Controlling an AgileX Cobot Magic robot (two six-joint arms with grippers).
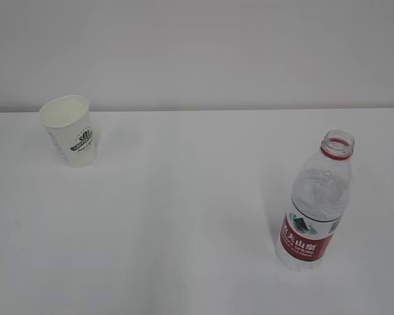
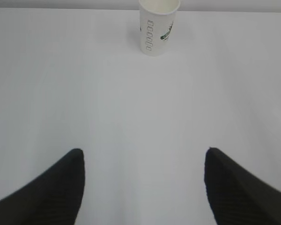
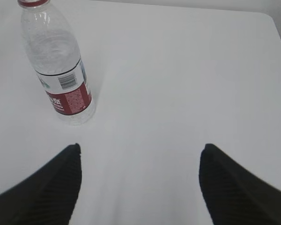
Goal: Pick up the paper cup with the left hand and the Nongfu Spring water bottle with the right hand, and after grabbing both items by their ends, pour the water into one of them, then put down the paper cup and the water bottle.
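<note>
Near far table edge: paper cup [image 1: 69, 130]; bottle [image 1: 317, 203] well apart; left tool [image 2: 143, 180], right tool [image 3: 138, 178] spread, empty.

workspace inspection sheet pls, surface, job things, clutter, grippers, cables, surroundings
surface: white table, bare apart from the two job things.
paper cup: upright at far left, open, untouched; looks empty.
Nongfu Spring water bottle: upright at near right, cap off, red neck ring showing, untouched; water level hard to judge.
clutter: nothing seen.
left gripper: open, fingers spread wide, well short of the cup.
right gripper: open, holding nothing; bottle ahead and off to its left.
cables: nothing seen.
surroundings: plain pale wall behind the table; table's rounded corner shows in the right wrist view.
</note>
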